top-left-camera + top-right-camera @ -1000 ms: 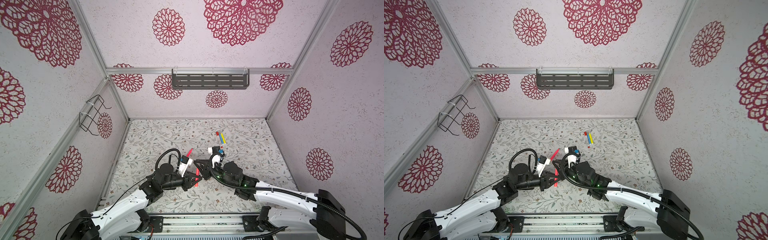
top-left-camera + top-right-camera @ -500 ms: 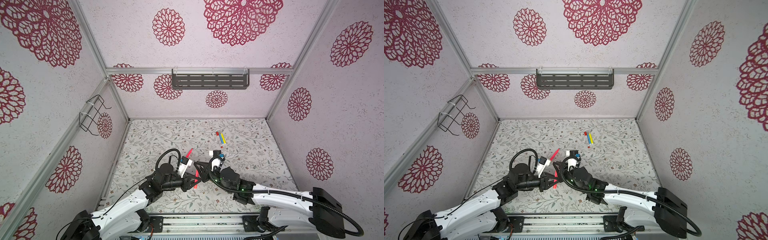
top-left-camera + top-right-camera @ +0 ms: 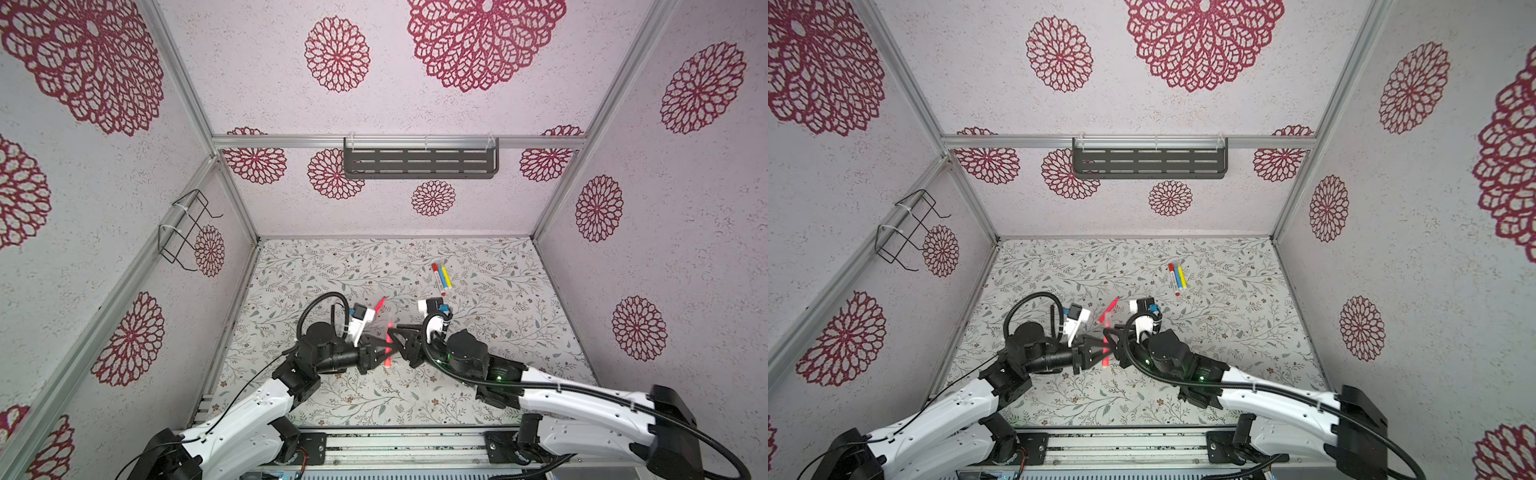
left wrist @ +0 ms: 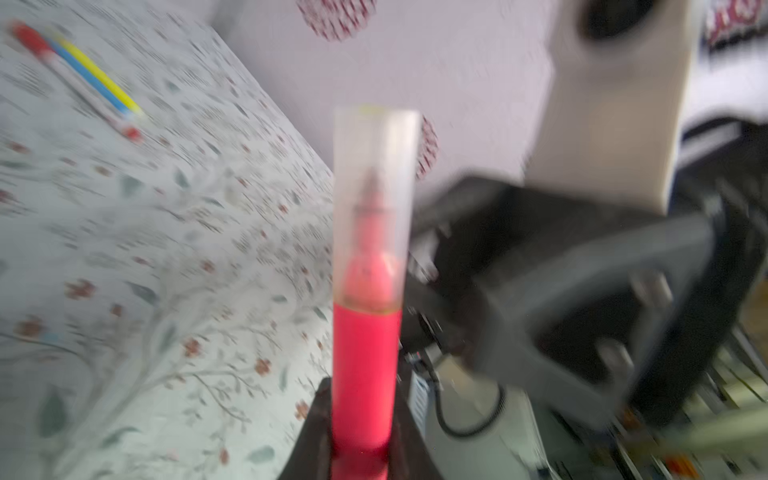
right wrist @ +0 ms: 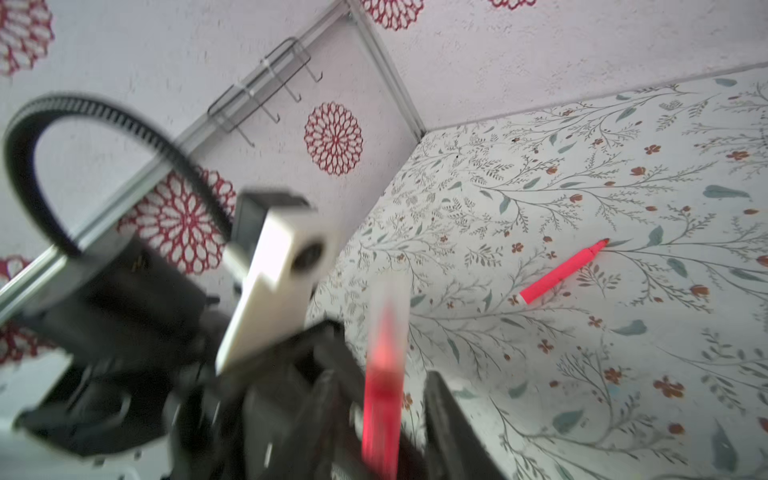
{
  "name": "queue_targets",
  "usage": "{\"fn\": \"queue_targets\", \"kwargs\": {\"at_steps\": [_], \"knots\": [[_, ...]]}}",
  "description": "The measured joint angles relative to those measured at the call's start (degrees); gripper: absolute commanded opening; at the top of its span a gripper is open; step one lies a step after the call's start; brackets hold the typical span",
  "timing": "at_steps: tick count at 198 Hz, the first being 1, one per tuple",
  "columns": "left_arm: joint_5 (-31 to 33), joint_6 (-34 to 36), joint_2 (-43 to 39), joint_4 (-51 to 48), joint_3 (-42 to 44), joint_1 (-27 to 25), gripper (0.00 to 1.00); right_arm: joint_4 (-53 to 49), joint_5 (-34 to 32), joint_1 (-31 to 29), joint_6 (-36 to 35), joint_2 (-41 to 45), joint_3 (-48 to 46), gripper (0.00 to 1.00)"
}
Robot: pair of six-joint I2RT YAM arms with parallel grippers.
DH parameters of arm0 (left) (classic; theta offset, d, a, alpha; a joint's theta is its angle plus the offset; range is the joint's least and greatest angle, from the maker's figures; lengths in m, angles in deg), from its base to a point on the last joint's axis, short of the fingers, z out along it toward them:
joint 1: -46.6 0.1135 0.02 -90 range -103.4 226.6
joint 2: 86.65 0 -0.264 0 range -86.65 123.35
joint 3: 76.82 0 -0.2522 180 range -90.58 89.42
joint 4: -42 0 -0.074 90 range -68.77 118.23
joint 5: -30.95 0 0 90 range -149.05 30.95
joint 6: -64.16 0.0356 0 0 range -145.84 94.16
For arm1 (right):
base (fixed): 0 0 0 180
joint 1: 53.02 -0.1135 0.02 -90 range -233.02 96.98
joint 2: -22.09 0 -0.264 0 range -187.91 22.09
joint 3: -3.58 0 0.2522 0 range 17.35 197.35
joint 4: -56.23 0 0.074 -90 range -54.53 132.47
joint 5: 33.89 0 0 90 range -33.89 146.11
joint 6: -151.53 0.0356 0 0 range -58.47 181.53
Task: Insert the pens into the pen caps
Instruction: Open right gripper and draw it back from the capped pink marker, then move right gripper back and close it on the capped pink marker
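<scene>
My left gripper point(image 3: 381, 354) point(image 4: 361, 451) is shut on a pinkish-red pen point(image 4: 365, 374) point(image 3: 388, 353) point(image 3: 1105, 357), holding it upright above the floor. A clear pen cap point(image 4: 374, 199) point(image 5: 388, 307) sits over the pen's tip. My right gripper point(image 3: 395, 337) point(image 5: 386, 390) is open, with its fingers point(image 5: 442, 403) standing on either side of the pen point(image 5: 382, 399) and apart from it. A second pinkish-red pen point(image 3: 379, 304) point(image 3: 1111, 309) point(image 5: 561, 272) lies uncapped on the floor just behind the grippers.
Further back right, three pens point(image 3: 440, 277) point(image 3: 1177, 279) point(image 4: 83, 79) lie side by side: a white one with a red cap, a blue one and a yellow one. A dark shelf point(image 3: 419, 163) hangs on the back wall and a wire rack point(image 3: 187, 228) on the left wall.
My right gripper has opened and let go of the clear cap, which stays on the pen in my left gripper. The right arm has pulled back slightly to the right.
</scene>
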Motion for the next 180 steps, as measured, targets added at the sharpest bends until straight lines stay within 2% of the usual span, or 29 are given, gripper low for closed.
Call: {"fn": "queue_targets", "kwargs": {"at_steps": [9,28,60,76,104,130,160,180], "knots": [[3.2,0.0,-0.5,0.5,-0.4,1.1,0.00,-3.9,0.8,0.7,-1.4,4.1,0.1,0.68],[6.7,0.1,-1.8,0.7,-0.2,0.1,0.00,-10.8,1.0,4.0,-3.9,10.7,2.5,0.68],[10.3,0.5,-3.7,0.2,0.6,-2.6,0.00,-14.6,1.4,6.1,-6.8,12.0,7.3,0.67],[11.7,1.3,-3.9,-0.3,0.6,-4.1,0.00,-15.6,2.6,6.2,-8.0,8.6,9.9,0.67],[14.7,3.1,-4.1,-2.6,0.2,-7.4,0.00,-17.6,5.1,6.3,-9.8,-2.3,16.2,0.65],[17.0,4.3,-4.1,-3.7,-0.7,-9.8,0.00,-19.1,7.6,6.5,-11.4,-10.4,18.9,0.61],[18.8,5.0,-4.1,-4.0,-1.0,-10.9,0.00,-20.4,10.0,7.2,-12.4,-13.8,21.2,0.54],[19.3,5.4,-4.0,-4.3,-1.0,-11.1,0.00,-20.0,11.6,7.5,-12.5,-14.3,21.7,0.45]]}}
